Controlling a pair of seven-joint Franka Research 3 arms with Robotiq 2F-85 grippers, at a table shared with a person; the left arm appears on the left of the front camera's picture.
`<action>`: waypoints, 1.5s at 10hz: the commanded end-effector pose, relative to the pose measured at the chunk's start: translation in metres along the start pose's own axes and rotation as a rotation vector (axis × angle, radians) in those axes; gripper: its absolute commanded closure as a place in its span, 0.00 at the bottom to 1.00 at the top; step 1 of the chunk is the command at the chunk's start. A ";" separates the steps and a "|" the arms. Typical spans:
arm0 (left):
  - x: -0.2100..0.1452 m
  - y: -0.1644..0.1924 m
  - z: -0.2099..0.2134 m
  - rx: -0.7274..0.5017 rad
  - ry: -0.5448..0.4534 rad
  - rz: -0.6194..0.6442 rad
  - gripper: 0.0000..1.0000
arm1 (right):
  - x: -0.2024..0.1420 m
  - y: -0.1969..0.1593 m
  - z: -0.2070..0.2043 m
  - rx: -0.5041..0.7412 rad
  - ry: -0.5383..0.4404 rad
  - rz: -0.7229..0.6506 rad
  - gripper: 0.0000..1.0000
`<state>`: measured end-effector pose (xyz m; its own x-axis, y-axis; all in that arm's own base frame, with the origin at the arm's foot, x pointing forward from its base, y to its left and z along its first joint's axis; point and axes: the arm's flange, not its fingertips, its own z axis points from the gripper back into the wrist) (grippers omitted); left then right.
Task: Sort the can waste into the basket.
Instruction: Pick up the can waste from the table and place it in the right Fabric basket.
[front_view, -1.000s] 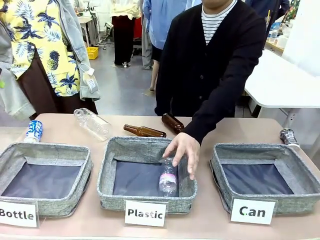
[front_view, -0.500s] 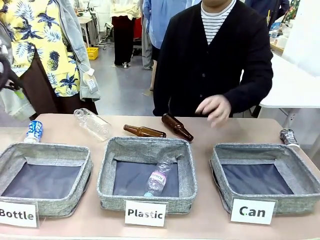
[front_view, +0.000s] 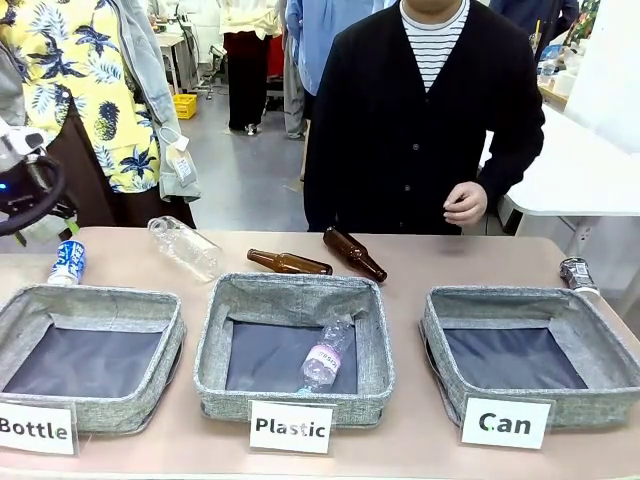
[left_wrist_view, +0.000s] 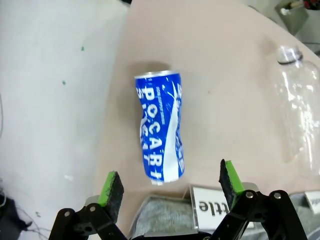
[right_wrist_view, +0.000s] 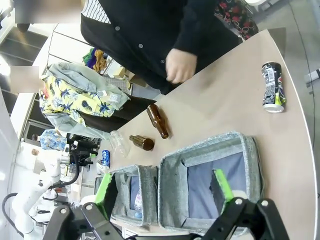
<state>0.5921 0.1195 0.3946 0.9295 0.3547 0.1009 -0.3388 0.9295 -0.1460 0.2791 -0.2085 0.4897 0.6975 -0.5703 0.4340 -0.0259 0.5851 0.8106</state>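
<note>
We saw bare surface (left_wrist_view: 225, 60) around the blue can (left_wrist_view: 160, 127); the clear plastic bottle (left_wrist_view: 300, 110) lay near, the Bottle card (left_wrist_view: 206, 201) just beside.

The "Bottle" card (front_view: 35, 428), "Plastic" card (front_view: 290, 427) and "Can" card (front_view: 505, 422) carry black print, while the blue can (left_wrist_view: 160, 127) reads "POCARI" in white.

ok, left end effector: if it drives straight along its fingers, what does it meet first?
Most likely the crushed blue drink can with white lettering, lying on the tan table, roughly centred ahead of the open left end effector in its wrist view. How far off is unclear.
</note>
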 end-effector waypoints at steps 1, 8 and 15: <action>0.018 -0.007 -0.016 0.032 -0.037 0.103 0.00 | 0.004 -0.001 0.000 0.020 -0.017 0.027 0.00; 0.037 -0.012 -0.086 0.121 0.067 0.138 0.00 | 0.004 -0.001 0.000 0.020 -0.017 0.027 0.00; 0.038 -0.011 -0.083 0.121 0.077 0.150 0.75 | 0.004 -0.001 0.000 0.020 -0.017 0.027 0.00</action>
<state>0.6417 0.1133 0.3148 0.8833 0.4687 0.0098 -0.4673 0.8819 -0.0623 0.2797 -0.2096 0.4915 0.6982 -0.5682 0.4355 -0.0275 0.5866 0.8094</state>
